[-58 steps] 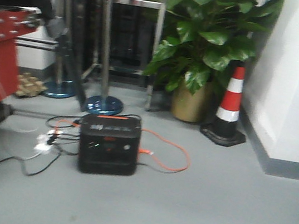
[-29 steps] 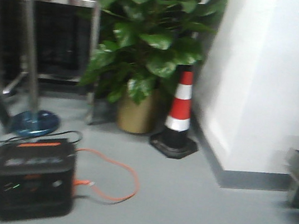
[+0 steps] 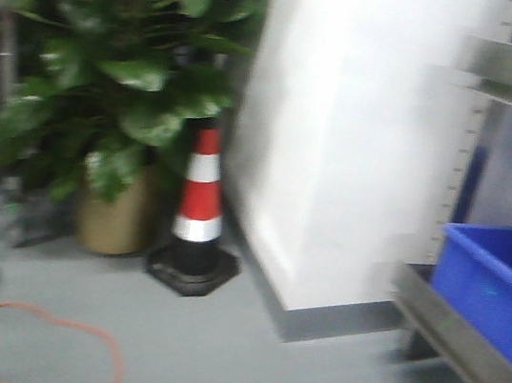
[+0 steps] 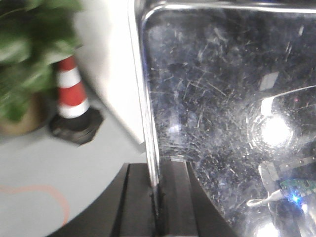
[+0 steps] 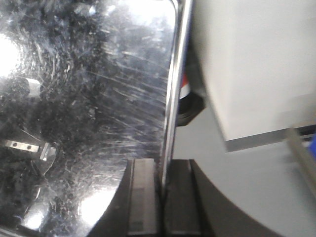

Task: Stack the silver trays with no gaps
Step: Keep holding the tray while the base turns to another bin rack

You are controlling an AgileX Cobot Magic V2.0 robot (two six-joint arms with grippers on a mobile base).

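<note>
Red cone (image 3: 201,205) (2 white bands), blue bin (image 3: 497,285), silver tray (image 4: 222,98).

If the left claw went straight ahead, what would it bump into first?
The left claw is shut on the rim of the silver tray, which goes along. Straight ahead looks like the white wall; the striped cone sits off to the side. How far is unclear.

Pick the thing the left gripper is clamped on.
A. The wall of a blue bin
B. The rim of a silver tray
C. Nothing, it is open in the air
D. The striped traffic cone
B: in the left wrist view, the thin rim of the silver tray runs straight down into the left gripper and sits pinched there.
</note>
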